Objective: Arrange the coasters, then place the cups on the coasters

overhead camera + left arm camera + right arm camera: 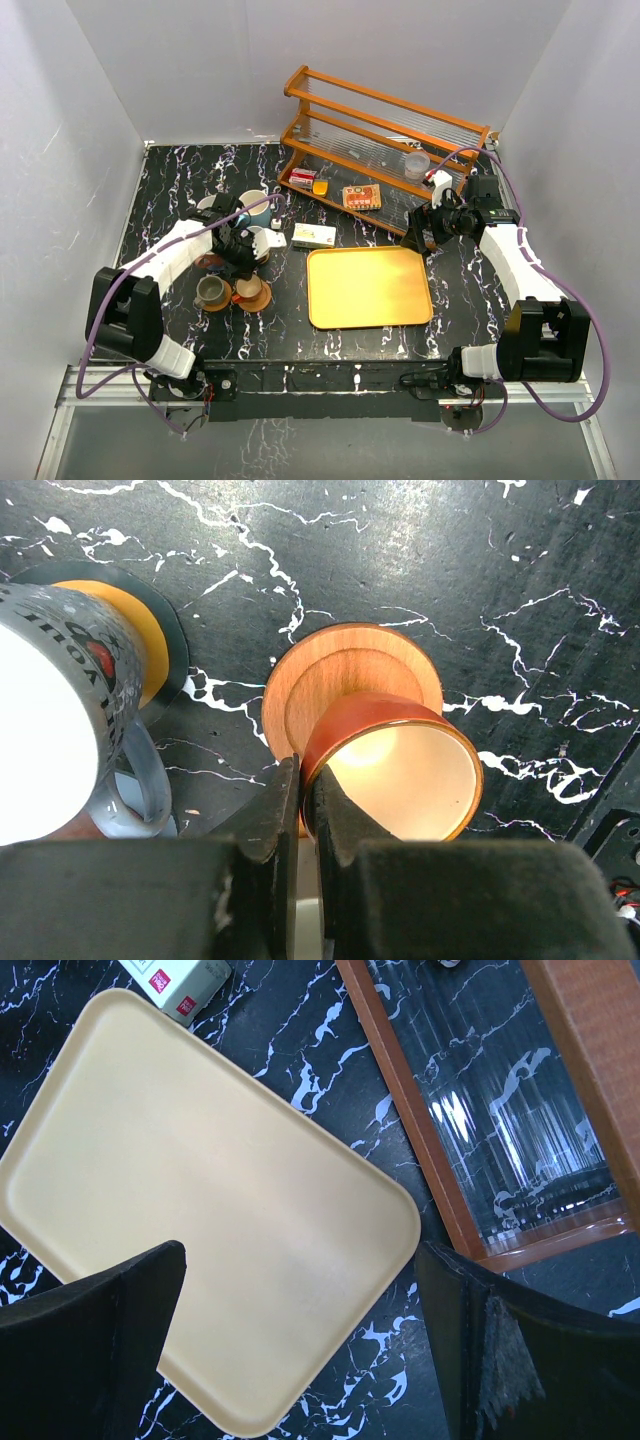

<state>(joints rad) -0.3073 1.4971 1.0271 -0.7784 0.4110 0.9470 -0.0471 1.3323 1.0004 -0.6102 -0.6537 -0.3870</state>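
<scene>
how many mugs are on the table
6: cream mug and light blue mug at the back, white mug beside the left arm, reddish-brown mug under it, grey mug and orange-brown mug at coasters in front. The arm may hide more.

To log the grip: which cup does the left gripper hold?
The orange-brown cup, rim pinched, over a coaster; the grey cup beside it is not gripped.

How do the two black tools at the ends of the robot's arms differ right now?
The left tool is shut, pinching the rim of a glossy orange-brown cup with a cream inside; the right tool gapes wide open and holds nothing. The left tool works over a round wooden coaster; the right tool hangs above the flat yellow tray. Both are black, two-fingered and point downward.
</scene>
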